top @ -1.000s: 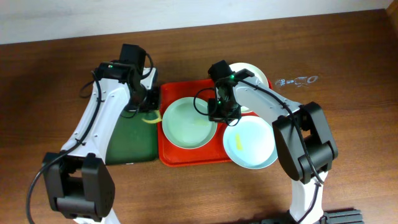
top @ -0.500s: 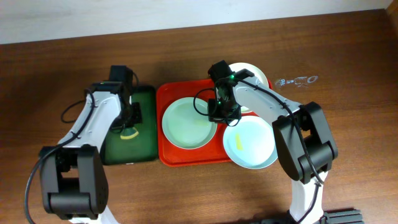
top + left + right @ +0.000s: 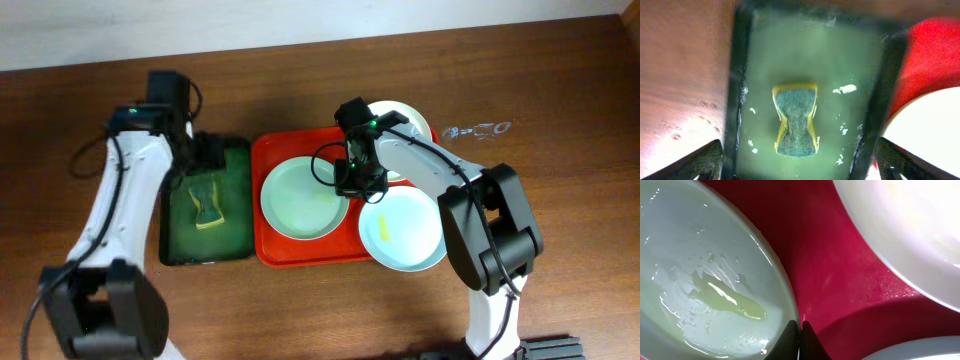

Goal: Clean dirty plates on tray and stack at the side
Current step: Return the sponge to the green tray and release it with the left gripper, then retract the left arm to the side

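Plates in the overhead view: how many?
3. A pale mint round plate sits in the orange-red plastic tray. A second mint plate overhangs the tray's near right corner. A white-cream plate lies at its far right corner, partly hidden. No others visible.

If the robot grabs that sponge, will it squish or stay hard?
Probably squishy: the sponge is pinched in at its middle, like soft foam. It may be wet and slippery, since white flecks like suds dot the green tray around it.
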`<state>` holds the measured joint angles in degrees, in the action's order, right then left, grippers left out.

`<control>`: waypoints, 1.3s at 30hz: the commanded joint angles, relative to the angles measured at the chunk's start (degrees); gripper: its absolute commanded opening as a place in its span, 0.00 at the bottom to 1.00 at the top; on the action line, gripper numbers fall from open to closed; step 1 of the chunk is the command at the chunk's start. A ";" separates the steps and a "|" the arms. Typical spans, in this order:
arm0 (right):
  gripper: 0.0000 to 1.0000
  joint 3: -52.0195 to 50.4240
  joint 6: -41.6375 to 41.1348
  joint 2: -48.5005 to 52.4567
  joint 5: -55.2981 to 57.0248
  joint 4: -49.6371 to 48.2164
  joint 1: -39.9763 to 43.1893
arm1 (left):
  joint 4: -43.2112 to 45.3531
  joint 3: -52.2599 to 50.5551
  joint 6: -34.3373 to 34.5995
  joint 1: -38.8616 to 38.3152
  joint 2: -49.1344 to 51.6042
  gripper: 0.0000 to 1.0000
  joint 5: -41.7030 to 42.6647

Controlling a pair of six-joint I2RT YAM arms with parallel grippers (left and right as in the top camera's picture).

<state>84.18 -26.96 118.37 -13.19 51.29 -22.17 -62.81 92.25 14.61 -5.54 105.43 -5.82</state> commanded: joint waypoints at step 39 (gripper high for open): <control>0.42 -1.46 1.16 -3.65 4.90 -0.76 -1.81 | -1.36 4.07 0.15 0.09 -4.52 0.99 0.44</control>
<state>84.51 -25.71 113.86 -9.06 52.21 -23.70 -64.07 95.90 14.76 -5.54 101.14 -5.80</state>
